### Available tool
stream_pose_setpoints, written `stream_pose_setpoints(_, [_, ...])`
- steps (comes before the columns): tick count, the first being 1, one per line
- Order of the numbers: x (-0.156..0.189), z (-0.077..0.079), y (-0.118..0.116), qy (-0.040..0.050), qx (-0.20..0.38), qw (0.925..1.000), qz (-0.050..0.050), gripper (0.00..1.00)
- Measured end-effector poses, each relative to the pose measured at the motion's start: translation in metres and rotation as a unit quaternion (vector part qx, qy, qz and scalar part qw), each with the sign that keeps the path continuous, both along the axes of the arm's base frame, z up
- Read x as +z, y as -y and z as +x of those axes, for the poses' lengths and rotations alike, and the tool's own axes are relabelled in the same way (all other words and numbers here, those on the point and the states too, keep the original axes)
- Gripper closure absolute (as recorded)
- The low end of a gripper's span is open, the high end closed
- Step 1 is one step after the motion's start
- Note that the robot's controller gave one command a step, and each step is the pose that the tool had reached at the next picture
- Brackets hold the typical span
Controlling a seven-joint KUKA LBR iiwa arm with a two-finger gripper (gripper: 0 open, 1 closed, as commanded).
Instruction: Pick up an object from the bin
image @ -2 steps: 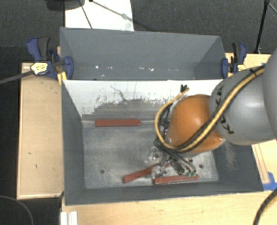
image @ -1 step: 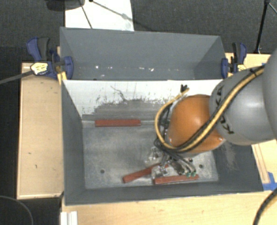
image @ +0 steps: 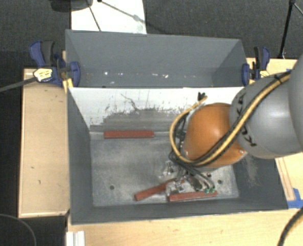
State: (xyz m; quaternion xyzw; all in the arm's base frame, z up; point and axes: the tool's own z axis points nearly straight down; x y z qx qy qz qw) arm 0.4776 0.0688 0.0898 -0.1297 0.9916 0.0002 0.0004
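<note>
We see the arm [image: 274, 111] coming in from the right of the camera view and bending down into the grey metal bin [image: 80, 158], with its rounded orange wrist cover [image: 207, 137] hanging above the right half of the bin's floor. A yellow-and-black cable [image: 242, 124] runs along the arm and loops round the cover's left side. The hand [image: 184, 181] is low under the cover, near the front of the floor and somewhat right of the middle, and shows as a cluster of dark and silvery metal parts. It sits right over the spot where two reddish-brown flat bars come close to each other. The left bar [image: 150, 192] lies tilted, its left end nearer the front wall and its right end pointing up toward the hand. The right bar [image: 192, 196] lies almost parallel to the front wall and reaches from under the hand toward the right. We cannot tell whether the hand is open or closed, since the cover and its own mechanism hide its tips, nor whether it touches or grips either bar. A third reddish-brown bar [image: 128, 134] lies well apart from the hand, at the back left of the floor, flat along the foot of the sloping back wall and parallel to it. The floor between this bar and the front pair is scuffed grey metal, and dark scratch marks streak the pale back wall above it
</note>
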Motion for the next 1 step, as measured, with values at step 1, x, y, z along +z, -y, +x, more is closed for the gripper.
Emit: stream_pose_setpoints(1, [0.0424, 0.0075, 0.0007, 0.0021, 0.013, 0.9999, 0.000, 1.00])
